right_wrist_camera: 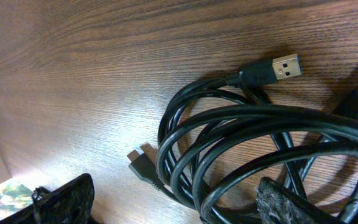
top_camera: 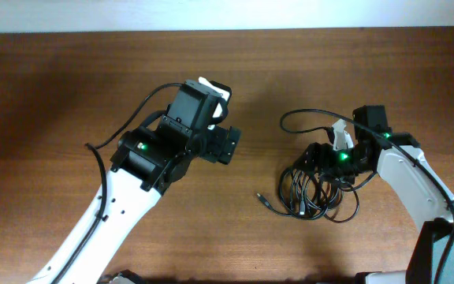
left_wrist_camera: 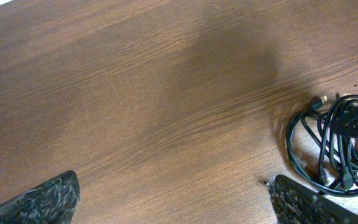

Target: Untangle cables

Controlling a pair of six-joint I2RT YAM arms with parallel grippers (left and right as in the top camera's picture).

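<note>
The cables (top_camera: 314, 193) lie as a tangled black bundle on the wooden table at the right. My right gripper (top_camera: 321, 162) is open and sits right over the bundle's top. In the right wrist view the coils (right_wrist_camera: 229, 149) lie between and under its fingers (right_wrist_camera: 173, 199), with a silver USB plug (right_wrist_camera: 278, 67) and a small black plug (right_wrist_camera: 140, 165) showing. My left gripper (top_camera: 227, 146) is open and empty over bare table, left of the bundle. The left wrist view shows the bundle (left_wrist_camera: 334, 149) at its right edge with a gold-tipped plug (left_wrist_camera: 321, 99).
The wooden table (top_camera: 53, 95) ends at a pale wall along the back. The left arm's thick black wire (top_camera: 101, 166) loops beside it. A small plug (top_camera: 263, 200) sticks out left of the bundle.
</note>
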